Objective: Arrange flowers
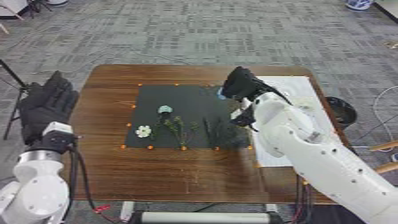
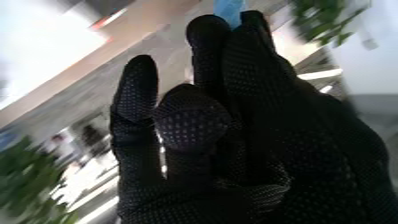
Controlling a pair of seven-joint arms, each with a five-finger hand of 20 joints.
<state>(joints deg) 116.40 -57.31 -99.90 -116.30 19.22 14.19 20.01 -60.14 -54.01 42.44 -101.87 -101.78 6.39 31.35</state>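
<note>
Evidently, the near strip of the brown wooden table (image 1: 178, 175) serves as working margin, with the flowers set beyond it on a square black mat (image 1: 191, 94). Small round orange markers (image 1: 150, 147) edge the mat, presumably to fix its place. Toward its near side lie a white open-petalled flower (image 1: 143, 131), green leafy sprigs (image 1: 181, 128) and thin dark stems (image 1: 210, 131), side by side, likely spaced so that each can be picked up singly. A little farther in rests a pale blue-green rounded flower head (image 1: 165, 109), apart from the white one.

Off the table's left side, the left hand (image 1: 44, 102) holds its fingers straight and close together with nothing in them, probably parked there to leave the mat free for the other arm.

Farther out, the right hand (image 1: 244, 86) is over the mat's far right corner, beside the long white sheet (image 1: 289, 85). A light blue slender piece, its material unclear, is pinched between its fingertips (image 2: 229, 9); taking it by the tips probably keeps the grip light and the piece easy to place. Whether it is a petal, a stem or something else, I cannot tell. Squeezing harder could crease it, so a gentle release seems wise.
</note>
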